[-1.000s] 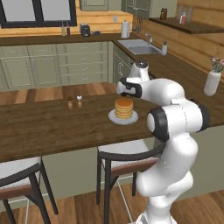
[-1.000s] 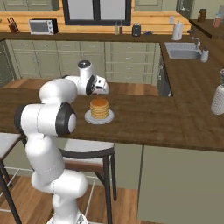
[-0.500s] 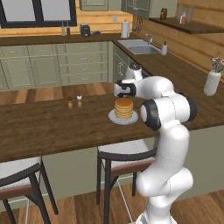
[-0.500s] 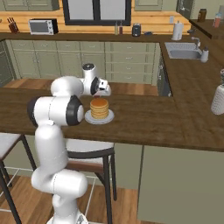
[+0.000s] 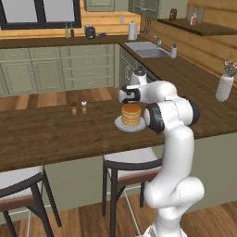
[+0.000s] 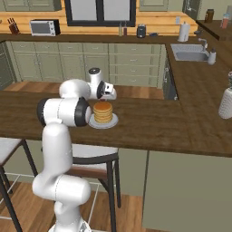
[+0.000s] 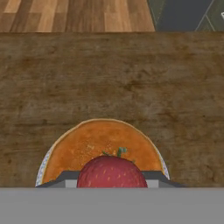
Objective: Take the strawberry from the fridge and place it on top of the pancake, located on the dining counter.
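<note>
Over the dining counter [image 5: 55,134], the arm is bent down so the gripper [image 6: 108,95] hangs just behind and above the pancake [image 5: 131,114] stack. From the two base cameras the fingertips are hard to make out; the white wrist and forearm cover most of the hand, and I cannot pick out the fruit there at all. The hand camera settles it: the strawberry [image 7: 112,172] sits pinched between the jaws, its lower half cut off by the bottom of that view, with the dark finger tips showing only as slivers on either side. Its small green stem points up in that view, toward the far side of the pancake's top, so the berry's long axis runs roughly across the gripper's line of sight. The berry is above the middle to far part of the golden top, whether touching it I cannot tell. The plate [image 6: 113,121] shows as a thin pale edge around the stack. Bare wood lies open on all sides of the plate; two small shakers [image 5: 78,107] stand well apart to the left, and the counter's far edge drops to the kitchen floor [image 7: 74,15].
</note>
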